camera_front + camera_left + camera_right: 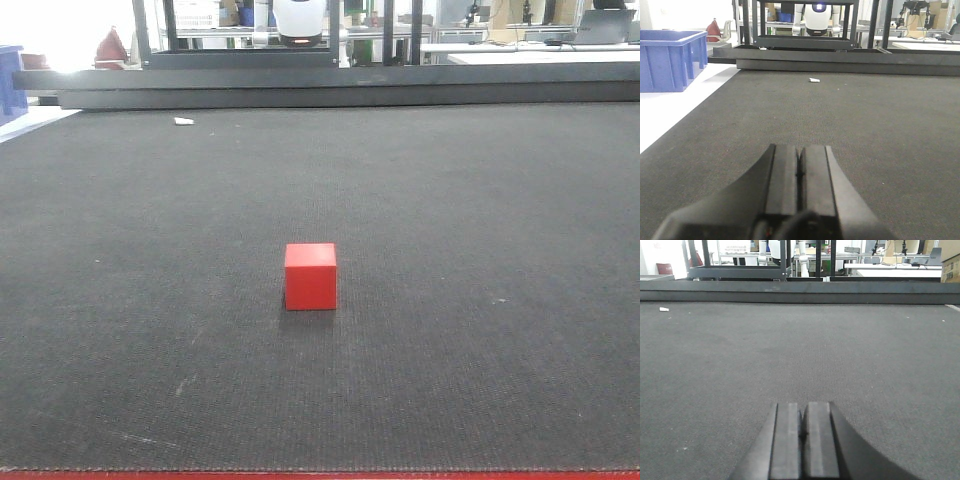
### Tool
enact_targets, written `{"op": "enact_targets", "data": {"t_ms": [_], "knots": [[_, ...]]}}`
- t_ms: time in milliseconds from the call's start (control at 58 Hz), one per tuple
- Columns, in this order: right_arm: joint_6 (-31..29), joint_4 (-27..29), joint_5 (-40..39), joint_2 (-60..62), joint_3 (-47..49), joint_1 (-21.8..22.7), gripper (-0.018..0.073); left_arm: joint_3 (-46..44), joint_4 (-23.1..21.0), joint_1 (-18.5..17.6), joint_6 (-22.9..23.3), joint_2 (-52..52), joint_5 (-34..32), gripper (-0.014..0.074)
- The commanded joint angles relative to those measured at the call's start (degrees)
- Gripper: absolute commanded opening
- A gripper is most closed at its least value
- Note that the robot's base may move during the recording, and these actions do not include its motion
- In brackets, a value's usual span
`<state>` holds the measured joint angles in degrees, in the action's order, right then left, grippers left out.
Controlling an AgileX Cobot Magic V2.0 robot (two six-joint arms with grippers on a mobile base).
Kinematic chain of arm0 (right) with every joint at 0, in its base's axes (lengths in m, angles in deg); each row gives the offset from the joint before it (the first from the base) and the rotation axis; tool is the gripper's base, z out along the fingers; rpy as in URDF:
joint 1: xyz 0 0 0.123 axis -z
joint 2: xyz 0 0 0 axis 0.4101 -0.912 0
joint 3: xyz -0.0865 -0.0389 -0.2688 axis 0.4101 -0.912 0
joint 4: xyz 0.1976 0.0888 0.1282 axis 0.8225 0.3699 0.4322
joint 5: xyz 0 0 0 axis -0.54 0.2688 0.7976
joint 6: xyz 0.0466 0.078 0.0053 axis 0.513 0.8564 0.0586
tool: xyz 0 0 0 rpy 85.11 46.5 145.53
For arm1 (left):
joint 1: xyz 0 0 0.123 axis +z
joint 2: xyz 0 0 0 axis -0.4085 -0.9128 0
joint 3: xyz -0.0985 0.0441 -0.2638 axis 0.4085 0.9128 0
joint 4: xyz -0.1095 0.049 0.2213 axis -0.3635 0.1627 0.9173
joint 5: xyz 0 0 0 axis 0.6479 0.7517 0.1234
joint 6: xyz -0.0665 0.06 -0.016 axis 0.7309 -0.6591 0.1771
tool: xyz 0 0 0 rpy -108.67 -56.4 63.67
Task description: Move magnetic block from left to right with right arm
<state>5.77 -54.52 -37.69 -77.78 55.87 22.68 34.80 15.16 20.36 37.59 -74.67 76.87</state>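
The block (311, 277) sat on the mat (480, 200) — rigid, likely light, best pinched across opposite flat faces. On left gripper (799, 155) and right gripper (802, 412) the jaws met, empty

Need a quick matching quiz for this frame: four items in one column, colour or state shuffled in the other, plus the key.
Things:
1. magnetic block
2. bin
3. small scrap
4. left hand

Descriptions:
a. blue, off the mat
b. shut, holding nothing
c. red, alone mid-mat
d. white, lying near the mat's far end

Pairs: 1-c, 2-a, 3-d, 4-b.
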Motion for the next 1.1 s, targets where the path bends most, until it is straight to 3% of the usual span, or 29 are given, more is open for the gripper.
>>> {"op": "enact_targets", "data": {"t_ms": [0,1086], "knots": [[-0.35,-0.01,-4.81,1.24,0.1,0.23,0.0055,0.51,-0.4,-0.28,0.49,0.55,-4.67,-0.0117],[-0.35,-0.01,-4.93,1.24,0.1,0.23,0.0055,0.51,-0.4,-0.28,0.49,0.55,-4.67,-0.0117]]}}
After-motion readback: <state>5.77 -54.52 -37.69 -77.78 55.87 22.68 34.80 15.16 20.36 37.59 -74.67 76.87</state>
